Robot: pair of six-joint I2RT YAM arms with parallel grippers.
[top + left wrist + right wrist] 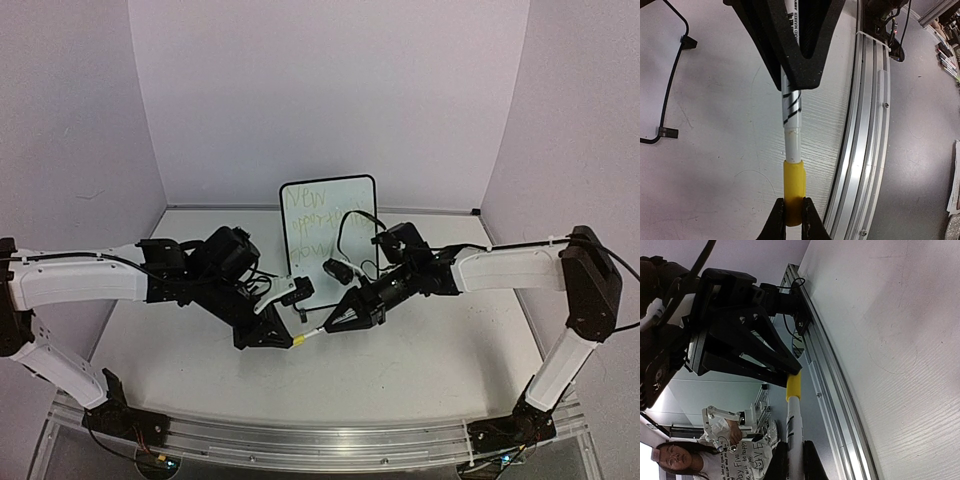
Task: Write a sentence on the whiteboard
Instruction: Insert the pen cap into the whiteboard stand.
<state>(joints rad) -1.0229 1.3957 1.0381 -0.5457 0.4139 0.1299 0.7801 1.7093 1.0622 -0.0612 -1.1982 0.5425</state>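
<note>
Now L fingers point(774, 222) clamp cap point(793, 185), R fingers point(812, 464) marker point(795, 435); whiteboard point(355, 200) just behind.

White arm shells point(75, 280), black joints point(590, 285), thin black cables point(341, 232), angular black left hand point(793, 220).

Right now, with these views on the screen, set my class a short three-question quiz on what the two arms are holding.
1. True or false: the whiteboard is blank.
2. The left tool is shut on: A) the yellow cap; B) a cable; C) nothing.
3. What does the right tool grip?
Key: 1 false, faint writing shows on it; 2 A; 3 the marker's white barrel.
</note>
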